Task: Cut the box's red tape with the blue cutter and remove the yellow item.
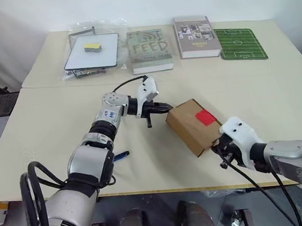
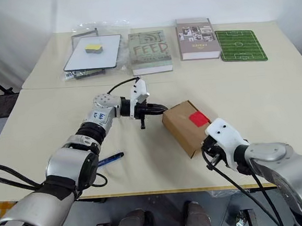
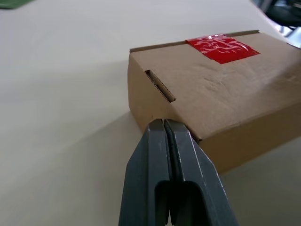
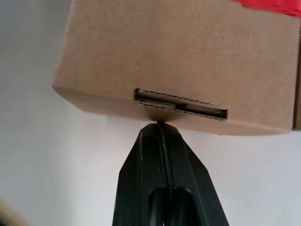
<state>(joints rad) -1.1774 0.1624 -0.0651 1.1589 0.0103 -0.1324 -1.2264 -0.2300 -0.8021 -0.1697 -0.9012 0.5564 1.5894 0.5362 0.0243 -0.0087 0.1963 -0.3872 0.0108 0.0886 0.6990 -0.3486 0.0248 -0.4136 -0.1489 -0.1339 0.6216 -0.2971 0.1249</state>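
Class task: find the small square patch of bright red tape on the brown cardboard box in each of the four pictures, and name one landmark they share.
Left eye view: red tape on the box's top, right of centre.
Right eye view: red tape on the box's top, just right of centre.
Left wrist view: upper right, folded over the far edge.
Right wrist view: a strip in the top right corner.
Shared landmark: the brown cardboard box.

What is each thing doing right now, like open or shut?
box: closed, flat on the table.
red tape: stuck on, uncut.
blue cutter: lying loose on the table.
left gripper: shut, empty, at one end of the box.
right gripper: shut, empty, at the other end.
books: closed.
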